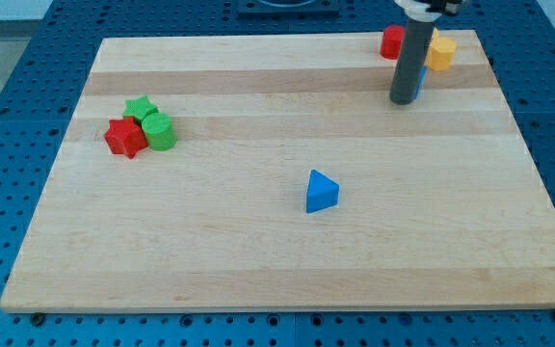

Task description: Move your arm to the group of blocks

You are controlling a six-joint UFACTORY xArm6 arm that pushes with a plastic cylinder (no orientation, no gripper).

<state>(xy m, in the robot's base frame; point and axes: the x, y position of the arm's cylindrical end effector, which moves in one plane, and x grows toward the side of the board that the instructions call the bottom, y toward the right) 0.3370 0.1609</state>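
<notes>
My tip (403, 100) rests on the wooden board (258, 251) near the view's top right. Just above it stand a red block (391, 41) and a yellow block (440, 53); a sliver of a blue block (421, 77) shows behind the rod. A group of three blocks sits at the view's left: a red star (124, 138), a green star (142, 108) and a green cylinder (159, 131), touching one another. The tip is far to the right of that group. A blue triangle block (321, 191) lies alone near the middle, below and left of the tip.
The board lies on a blue perforated table (27, 87) that surrounds it on all sides. The rod's upper part and mount (422, 8) rise out of the view's top.
</notes>
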